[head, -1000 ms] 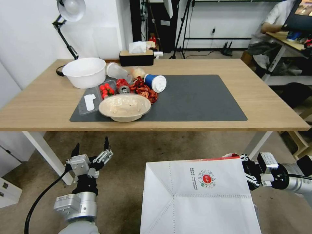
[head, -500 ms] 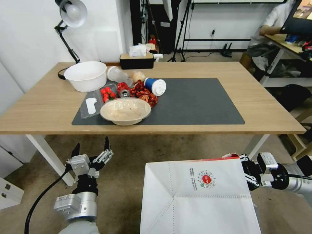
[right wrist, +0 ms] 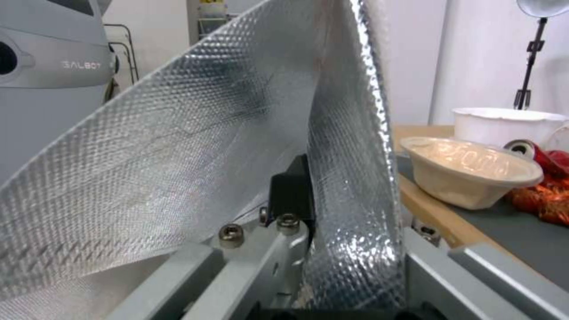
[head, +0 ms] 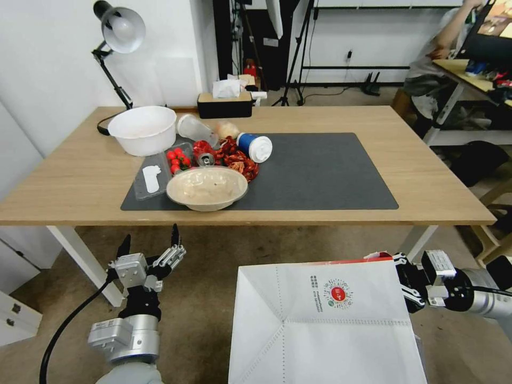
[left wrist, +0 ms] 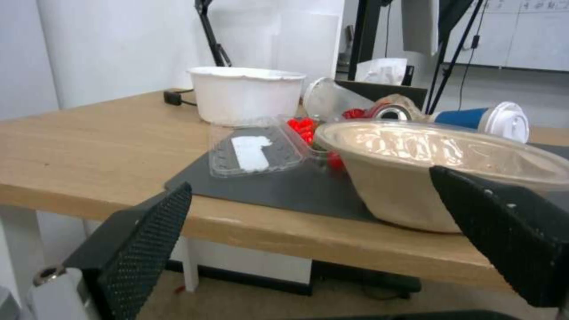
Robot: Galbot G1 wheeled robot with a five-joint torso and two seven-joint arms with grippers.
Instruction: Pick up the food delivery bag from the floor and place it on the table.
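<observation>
- The bag (head: 325,325) was off the floor (head: 213,298), held in front of the counter (head: 426,176) and below its edge, not yet on it.
- The right end effector (head: 406,290) was clamped on the bag's upper edge, foil lining between its fingers; lifting and placing remained.
- The left end effector (head: 149,249) hung spread wide and empty, near the counter's front edge.
- Bowls (head: 207,188), a cup (head: 255,146) and food litter crowded the mat's (head: 320,176) left; its right half lay bare.
</observation>
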